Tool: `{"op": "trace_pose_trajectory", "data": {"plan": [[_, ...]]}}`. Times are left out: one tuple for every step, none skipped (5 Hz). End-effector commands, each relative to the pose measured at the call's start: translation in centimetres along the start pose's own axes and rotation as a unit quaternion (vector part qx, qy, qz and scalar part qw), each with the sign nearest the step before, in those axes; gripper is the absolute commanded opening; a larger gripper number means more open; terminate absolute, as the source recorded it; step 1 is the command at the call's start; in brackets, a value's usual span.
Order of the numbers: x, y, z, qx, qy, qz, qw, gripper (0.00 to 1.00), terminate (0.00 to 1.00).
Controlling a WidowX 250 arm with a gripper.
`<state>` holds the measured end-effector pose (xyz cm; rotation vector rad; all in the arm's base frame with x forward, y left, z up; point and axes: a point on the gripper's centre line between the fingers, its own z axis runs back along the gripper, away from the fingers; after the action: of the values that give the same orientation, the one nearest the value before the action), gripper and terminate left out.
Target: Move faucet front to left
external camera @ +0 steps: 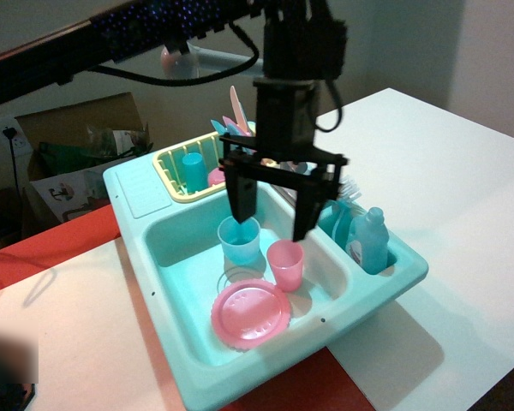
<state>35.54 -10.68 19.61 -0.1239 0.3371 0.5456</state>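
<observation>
The grey faucet stands at the back of the teal toy sink (182, 344). Only its long horizontal arm (221, 58) shows, reaching left to a rounded head (176, 60). Its post and base are hidden behind my arm. My black gripper (274, 204) hangs open and empty over the sink basin, in front of the faucet's post. Its left finger (242, 197) is just above a blue cup (239, 241). Its right finger (307, 205) is above a pink cup (285, 264). My arm pushes against the faucet.
A pink plate (250, 313) lies in the basin's front. A blue dish-soap bottle (370, 240) and a brush (346, 190) stand in the right compartment. A yellow dish rack (173, 164) with plates sits at the back left. White table (445, 171) lies to the right.
</observation>
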Motion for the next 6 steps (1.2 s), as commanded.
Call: {"op": "trace_pose_trajectory", "data": {"plan": [[-0.3,4.6,3.9,-0.023,-0.044,0.045,0.9978,1.00,0.00],[0.1,6.6,4.2,-0.022,-0.047,0.066,0.9964,1.00,0.00],[0.6,8.5,4.4,-0.020,-0.050,0.085,0.9949,1.00,0.00],[1.2,9.7,4.9,-0.021,-0.053,0.098,0.9936,1.00,0.00],[1.7,12.0,5.2,-0.007,-0.056,0.111,0.9923,1.00,0.00],[1.3,17.4,6.4,-0.009,-0.077,0.208,0.9750,1.00,0.00]]}}
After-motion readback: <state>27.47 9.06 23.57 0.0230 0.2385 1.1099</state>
